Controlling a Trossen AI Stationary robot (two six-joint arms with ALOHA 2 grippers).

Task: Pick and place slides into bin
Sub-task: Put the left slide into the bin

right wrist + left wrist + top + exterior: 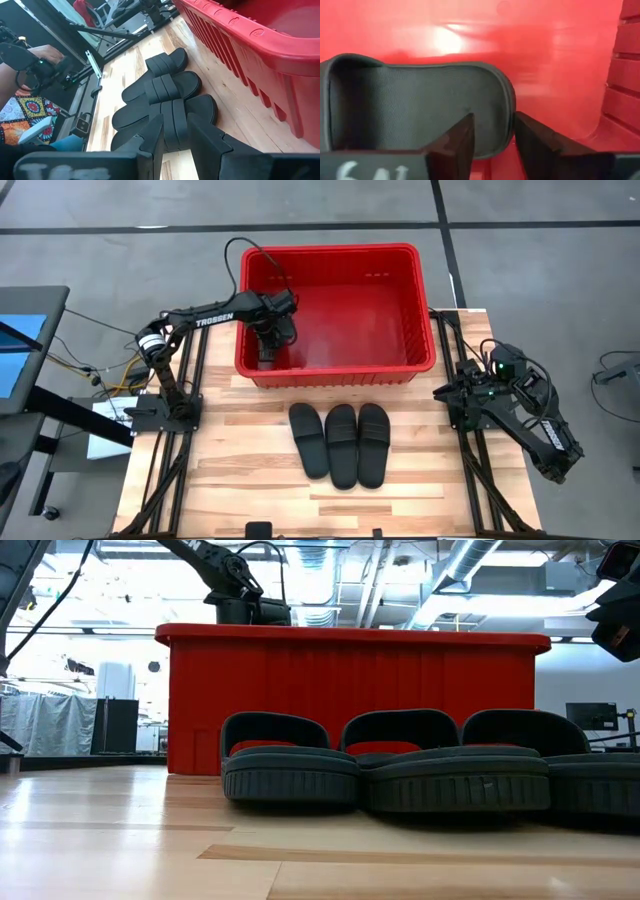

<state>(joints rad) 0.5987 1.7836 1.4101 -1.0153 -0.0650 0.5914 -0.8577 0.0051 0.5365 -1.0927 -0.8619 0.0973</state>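
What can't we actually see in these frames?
- Left wrist view: the black slip-on slide in the red plastic bin is cut off by the picture's edge and the left gripper.
- High view: that slide is mostly hidden under the left gripper.
- Low view: the bin's front wall hides its inside.
- Right wrist view: the right gripper covers part of the nearest table slide.

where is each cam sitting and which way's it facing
High: overhead, straight down on bin, three slides, both arms.
Low: table height, level across slides to the bin wall; left arm above.
Left wrist: inside bin, over a slide; left hand open.
Right wrist: right hand open, facing slides.
All four show the bin.
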